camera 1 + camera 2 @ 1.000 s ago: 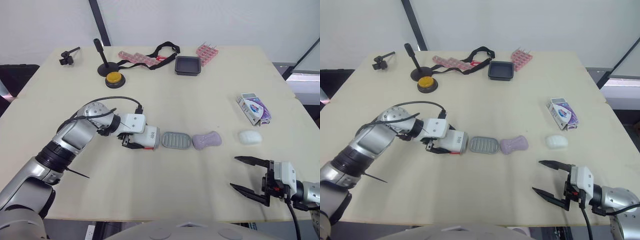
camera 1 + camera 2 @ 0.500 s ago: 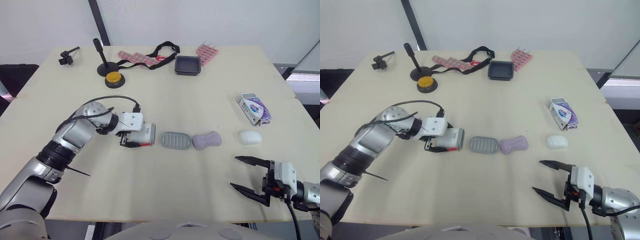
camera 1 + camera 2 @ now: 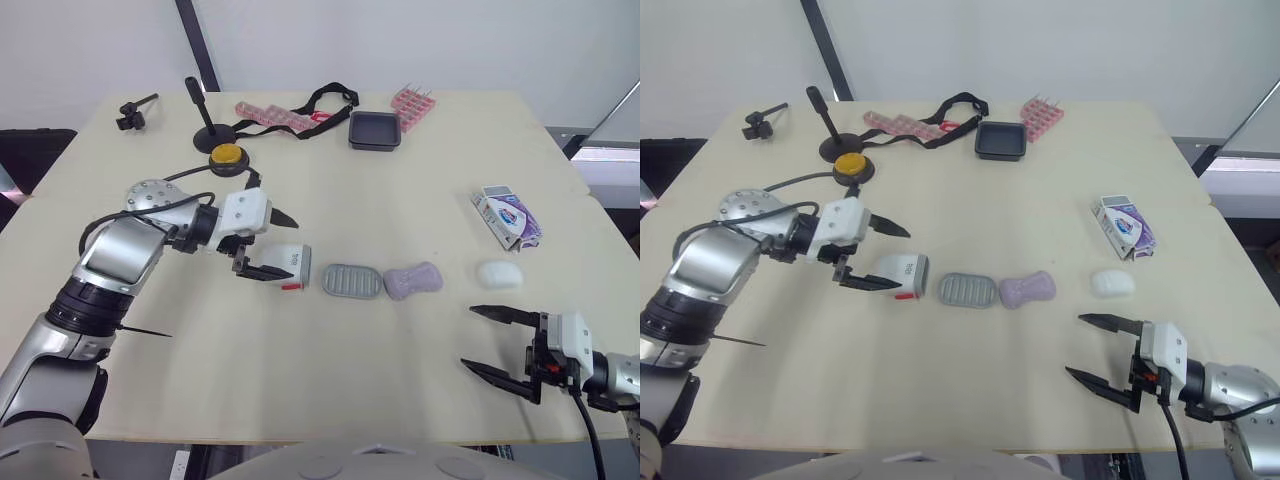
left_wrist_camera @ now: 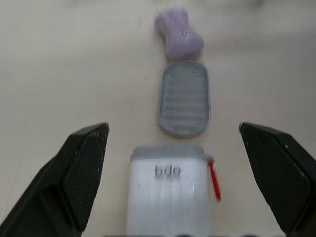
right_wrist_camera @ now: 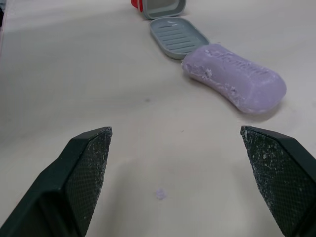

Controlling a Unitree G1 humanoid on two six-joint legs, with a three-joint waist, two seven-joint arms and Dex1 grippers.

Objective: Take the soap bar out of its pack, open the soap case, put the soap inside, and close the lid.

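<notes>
Left eye view: the grey tray (image 3: 353,281) of the soap case lies near the middle of the table (image 3: 400,190) with its ribbed inside facing up. The purple soap (image 3: 413,280) lies bare on the table, just beside the tray on the robot's right; whether the two touch cannot be told. On the tray's other side, close to it but apart, lies the white cover (image 3: 294,262) of the case, with a small red tab on its edge.

The left gripper (image 3: 287,248) is at the cover, on the side away from the tray. Its fingers are spread wide with the cover below them. In the left wrist view both fingers (image 4: 84,168) stand clear of the cover's sides and grasp nothing.

Farther to the right of the tray, beyond the soap, sits a white lump (image 3: 500,274). The pack (image 3: 508,216) lies behind that, towards the far edge.

The right gripper (image 3: 470,338) hovers at the near edge, to the right of the tray and nearer the robot than the soap. Its fingers are released and empty. Its wrist view looks over bare table at the soap, with the tray behind it.

Well behind the tray, along the far edge, are a black dish (image 3: 375,130) and a yellow button (image 3: 229,156).
</notes>
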